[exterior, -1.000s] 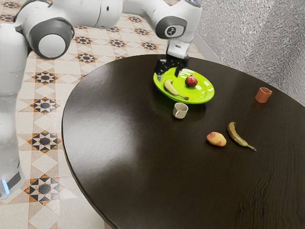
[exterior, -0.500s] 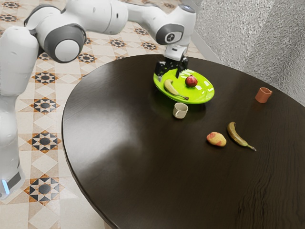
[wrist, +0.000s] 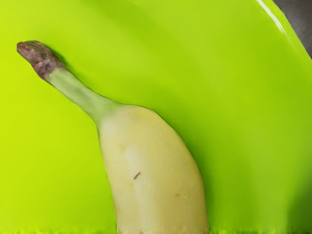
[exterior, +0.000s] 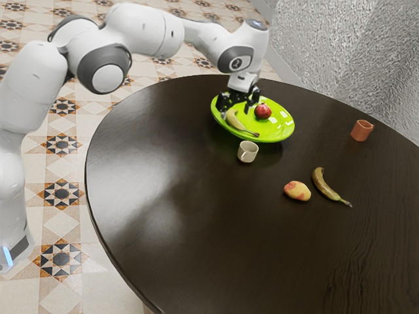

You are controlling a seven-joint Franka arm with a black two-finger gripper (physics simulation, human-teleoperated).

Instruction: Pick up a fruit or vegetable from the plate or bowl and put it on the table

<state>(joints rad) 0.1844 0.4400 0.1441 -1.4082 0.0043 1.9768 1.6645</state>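
Spread wide, the hand [exterior: 237, 110] is hovering low over the pale banana [wrist: 153, 170], which is lying on the green plate [exterior: 283, 124] near a red fruit [exterior: 263, 111].

And here's the pale-yellow banana [exterior: 238, 123], lying curved on the bright green plate [exterior: 280, 131], its thick end right by the parted fingers [exterior: 224, 106], its greenish, brown-tipped stem pointing away from them! One small dark nick on the skin. The round red fruit [exterior: 262, 111] sits near the fingers, on the same plate, atop the dark table [exterior: 196, 216].
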